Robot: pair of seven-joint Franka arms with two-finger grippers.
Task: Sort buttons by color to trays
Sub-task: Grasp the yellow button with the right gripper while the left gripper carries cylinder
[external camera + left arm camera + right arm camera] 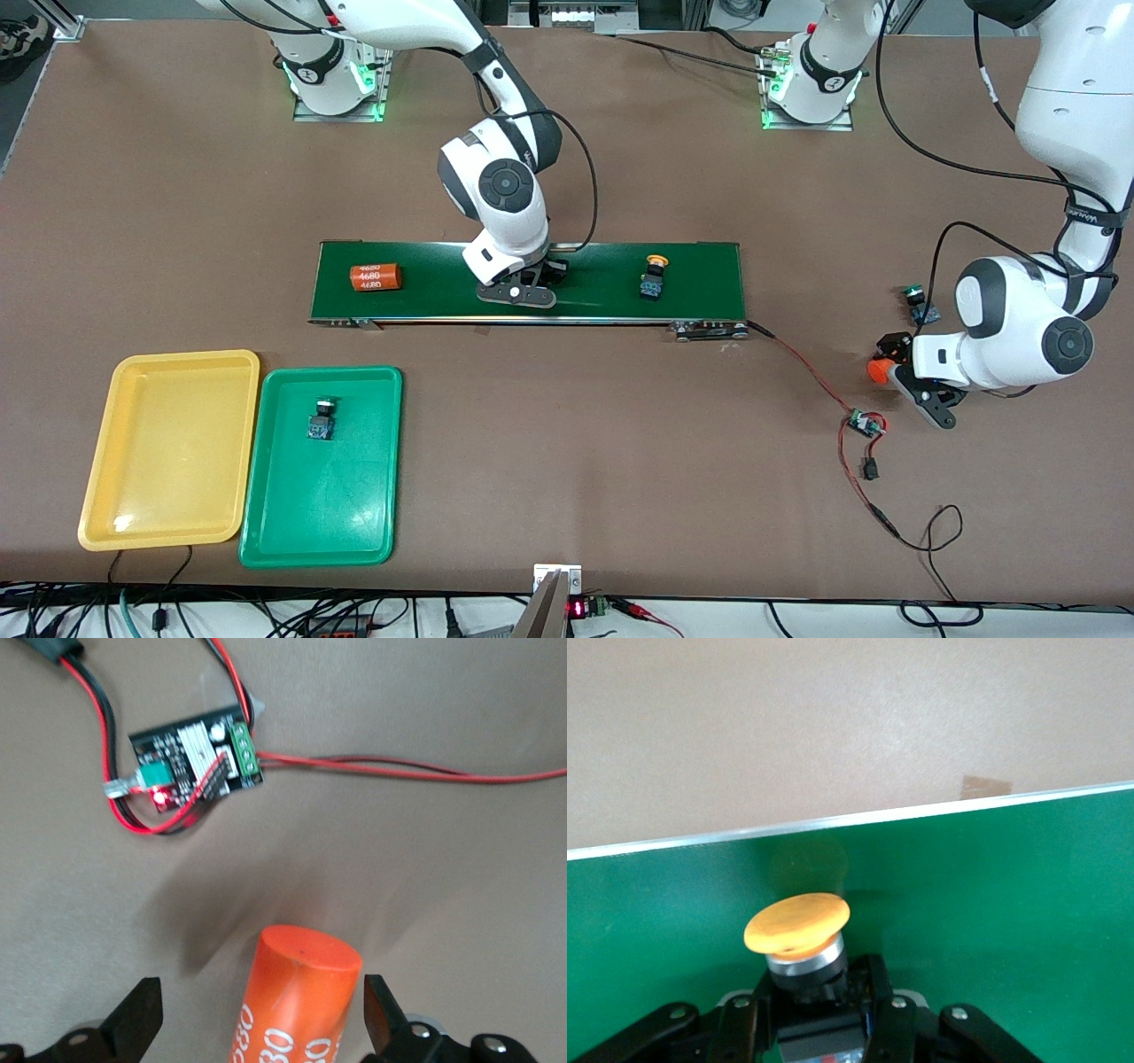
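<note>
On conveyor belt, seemingly yellow-capped button in right gripper.

The front camera looked down from high across the table toward both bases, while each wrist camera peered closely past its own fingers at the tabletop.

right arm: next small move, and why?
Probably lift straight up off the dark green conveyor belt. The right gripper is shut on a yellow-capped push-button switch, and the yellow plastic tray, where it belongs, lies nearer the camera. The left gripper waits open around an orange printed cylinder.
</note>
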